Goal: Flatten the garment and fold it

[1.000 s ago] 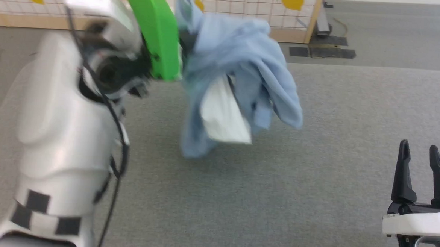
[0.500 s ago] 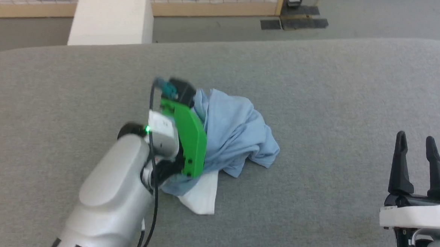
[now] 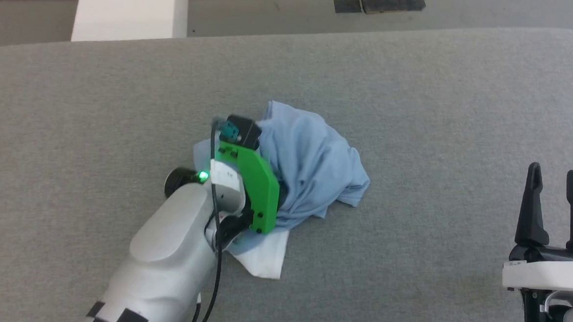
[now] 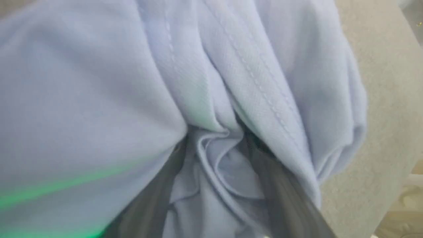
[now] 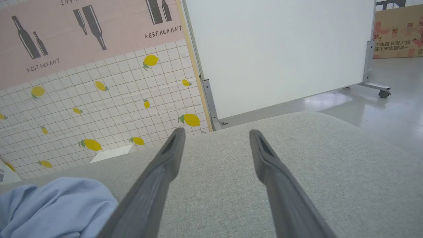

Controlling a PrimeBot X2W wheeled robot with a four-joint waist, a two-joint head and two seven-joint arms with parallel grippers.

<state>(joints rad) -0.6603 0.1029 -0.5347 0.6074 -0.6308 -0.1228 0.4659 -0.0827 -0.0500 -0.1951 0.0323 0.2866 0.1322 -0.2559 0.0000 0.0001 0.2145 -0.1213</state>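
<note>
My left fingers (image 4: 287,198) are apart, loose folds of the garment (image 4: 99,82) bunched between them, tips buried under the cloth so I can't see the ends. Light blue knit all round them in the left wrist view, stitched seam running down the middle, a strip of grey counter (image 4: 390,115) at the right edge. From the head view the green bracket (image 3: 258,189) on my left wrist sits pressed into the left side of the garment (image 3: 311,157), pale forearm (image 3: 174,253) coming up from the lower left, small green light on at the wrist. The garment is a crumpled heap roughly mid-counter (image 3: 441,115), not flat, not folded; a white panel (image 3: 264,258) sticks out from under the heap at its near edge, lying on the counter just beside my forearm. Logo not visible. My right fingers (image 3: 530,213) are spread wide, nothing in them, low right in the head view, pointing up, well apart from the garment. In the right wrist view the right fingers (image 5: 150,188) hang over bare counter (image 5: 297,158), blue garment (image 5: 56,205) at the bottom left corner. Beyond the counter edge: lemon-print tiled screen (image 5: 99,99), white board on wheels (image 5: 274,49), grey floor (image 5: 390,109). White block (image 3: 128,5) behind the counter, top left in the head view.
</note>
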